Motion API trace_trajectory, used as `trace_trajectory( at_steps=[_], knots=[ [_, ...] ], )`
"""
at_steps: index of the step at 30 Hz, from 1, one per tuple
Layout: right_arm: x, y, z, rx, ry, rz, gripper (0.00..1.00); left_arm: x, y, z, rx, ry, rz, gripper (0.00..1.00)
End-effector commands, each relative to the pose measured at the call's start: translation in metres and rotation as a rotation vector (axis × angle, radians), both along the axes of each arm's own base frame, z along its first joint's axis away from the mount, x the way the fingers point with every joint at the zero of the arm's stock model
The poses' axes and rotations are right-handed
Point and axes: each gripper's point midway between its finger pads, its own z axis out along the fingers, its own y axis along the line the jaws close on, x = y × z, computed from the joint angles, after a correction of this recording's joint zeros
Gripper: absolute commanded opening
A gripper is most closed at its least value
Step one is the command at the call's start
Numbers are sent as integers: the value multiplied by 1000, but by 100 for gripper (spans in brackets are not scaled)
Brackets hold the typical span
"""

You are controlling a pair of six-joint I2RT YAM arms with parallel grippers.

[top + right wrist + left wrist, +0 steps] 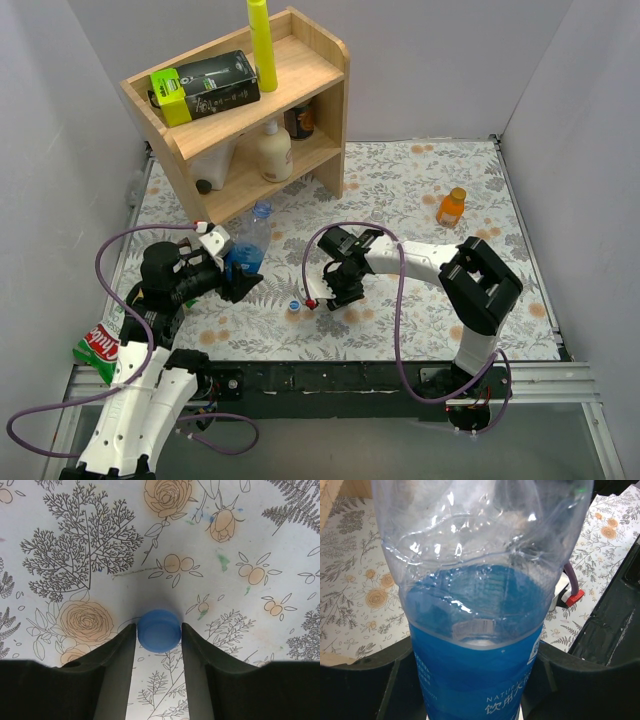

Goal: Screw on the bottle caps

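Right wrist view: blue cap (pixel 159 631) between both fingers (pixel 117 660).

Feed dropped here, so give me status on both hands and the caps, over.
Left hand shut on clear blue-labelled plastic bottle. Right hand closing on round blue plastic cap at the floral tablecloth. Nothing blocking either.

I see a light wooden two-tier shelf unit (pixel 306 62) standing on a white floral-print tablecloth (pixel 420 200). On the shelf's top board there's a tall yellow plastic tube (pixel 262 45), upright. Just left of it a black-and-lime-green rectangular box (pixel 205 87) lies flat. On the shelf's lower tier a cream lotion bottle (pixel 276 152) stands upright, with a dark brown jar (pixel 300 121) behind it to the right. A small black round thing (pixel 204 186) sits at the left end; can't tell what it is. Well in front of the shelf, off the cloth's near-left corner, is a green packet (pixel 97 347).
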Motion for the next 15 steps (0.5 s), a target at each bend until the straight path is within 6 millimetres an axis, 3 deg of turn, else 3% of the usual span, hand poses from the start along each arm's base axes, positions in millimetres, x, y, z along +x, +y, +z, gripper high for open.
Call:
trace_trajectory(
  at_steps=[1, 5, 7, 10, 11, 12, 14, 15],
  knots=[
    [-4, -1, -9, -12, 9, 21, 45, 3, 0, 2, -9, -13, 2, 1],
    [-2, -2, -5, -16, -2, 17, 39, 2, -2, 0, -7, -21, -21, 0],
    [1, -4, 11, -9, -29, 6, 35, 1, -5, -8, -4, -24, -48, 0],
    [3, -4, 61, 53, -20, -61, 31, -3, -15, -10, -25, -52, -133, 0],
    [-3, -13, 75, 41, 16, -90, 30, -2, -19, -16, -31, -63, -156, 0],
    [-3, -4, 112, 130, 17, -103, 30, -2, -20, -19, -34, -67, -173, 0],
    [-12, -7, 142, 175, 44, -112, 29, -4, -25, -25, -39, -96, -223, 0],
    [-19, -6, 171, 232, 46, -108, 29, -3, -26, -28, -38, -101, -232, 0]
  ],
)
